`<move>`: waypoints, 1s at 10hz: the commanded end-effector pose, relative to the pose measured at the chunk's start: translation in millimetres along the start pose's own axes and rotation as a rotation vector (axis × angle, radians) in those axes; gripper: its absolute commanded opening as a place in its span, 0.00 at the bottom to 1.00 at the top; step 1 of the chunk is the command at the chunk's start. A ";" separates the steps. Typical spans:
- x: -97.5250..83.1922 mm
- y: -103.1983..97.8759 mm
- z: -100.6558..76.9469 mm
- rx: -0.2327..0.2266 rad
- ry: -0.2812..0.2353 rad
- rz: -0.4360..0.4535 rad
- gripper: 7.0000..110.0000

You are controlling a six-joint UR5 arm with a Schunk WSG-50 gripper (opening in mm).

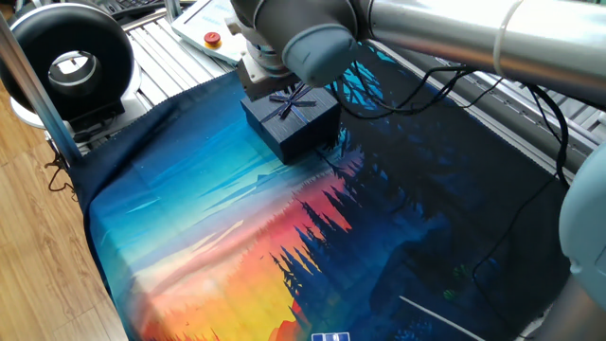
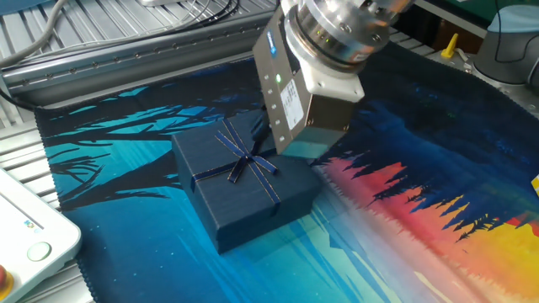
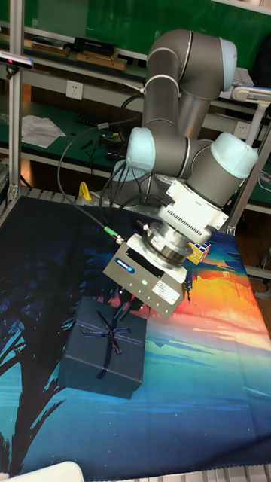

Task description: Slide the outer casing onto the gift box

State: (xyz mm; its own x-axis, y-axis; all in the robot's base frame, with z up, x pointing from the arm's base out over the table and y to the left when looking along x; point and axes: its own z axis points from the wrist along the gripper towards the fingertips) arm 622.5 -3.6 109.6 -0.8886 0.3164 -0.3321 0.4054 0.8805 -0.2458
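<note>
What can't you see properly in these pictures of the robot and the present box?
- Gripper fingers: partly hidden behind its own body, but nearly shut.
- Gift box: inside not visible; the outer casing covers it.
- Far side of the outer casing: blocked by the arm in one fixed view.
</note>
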 end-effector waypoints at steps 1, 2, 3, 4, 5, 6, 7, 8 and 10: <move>13.0 -3.5 0.7 0.010 0.054 0.085 0.00; 10.1 -10.9 0.7 0.039 0.041 0.085 0.00; 7.6 -13.5 0.7 0.049 0.031 0.084 0.00; 8.0 -15.3 0.6 0.057 0.032 0.075 0.00; 6.3 -19.1 0.4 0.071 0.026 0.052 0.00; 5.7 -19.6 0.4 0.073 0.024 0.032 0.00; 3.7 -22.0 0.2 0.082 0.017 0.011 0.00; 1.6 -27.3 -0.2 0.103 0.009 -0.003 0.00; -2.0 -34.6 3.6 0.127 0.001 -0.021 0.00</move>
State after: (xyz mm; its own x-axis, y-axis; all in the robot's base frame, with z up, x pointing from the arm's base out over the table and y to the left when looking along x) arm 611.0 -26.8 115.0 -0.8893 0.3185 -0.3281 0.4255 0.8393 -0.3385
